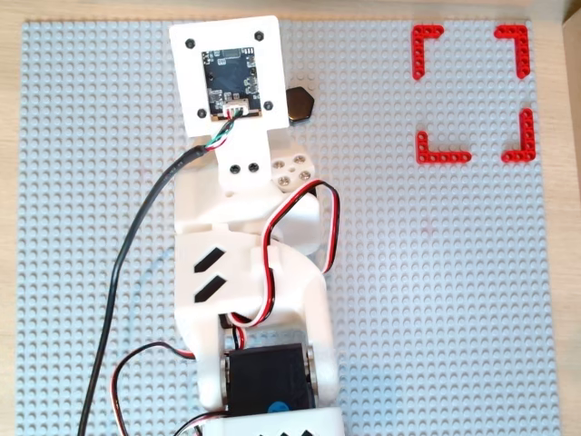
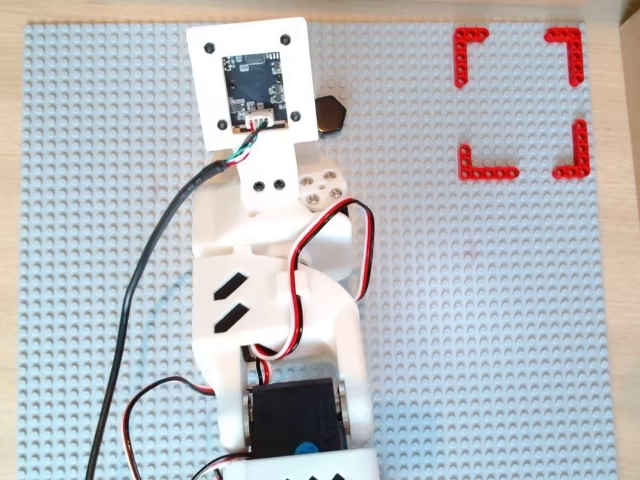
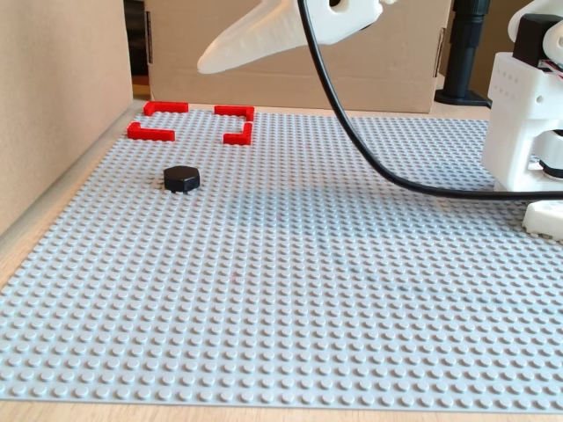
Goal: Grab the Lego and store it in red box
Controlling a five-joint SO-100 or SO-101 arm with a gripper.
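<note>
Floor: gray bumpy plate [image 3: 290,290], cardboard walls [image 3: 53,105] behind.
Lego: black piece [image 3: 181,178] sits flat on the plate, at 9 o'clock from the red box [image 1: 472,93] in an overhead view, well apart.
Gripper: white tip [image 3: 215,60] hangs high above; cannot tell if fingers are apart.
In the way: black cable [image 3: 369,158], camera board [image 1: 227,80] half covers the piece.

A large light-grey studded plastic baseplate [image 3: 290,290] covers nearly all of the pale wooden table [image 3: 264,413], whose bare wood shows as a thin strip along the near edge in the fixed view and along the top edge in both overhead views [image 1: 363,9]. A brown cardboard wall [image 3: 396,61] stands along the table's far edge in the fixed view. A plain beige panel [image 3: 53,97] stands along its left edge there.
</note>
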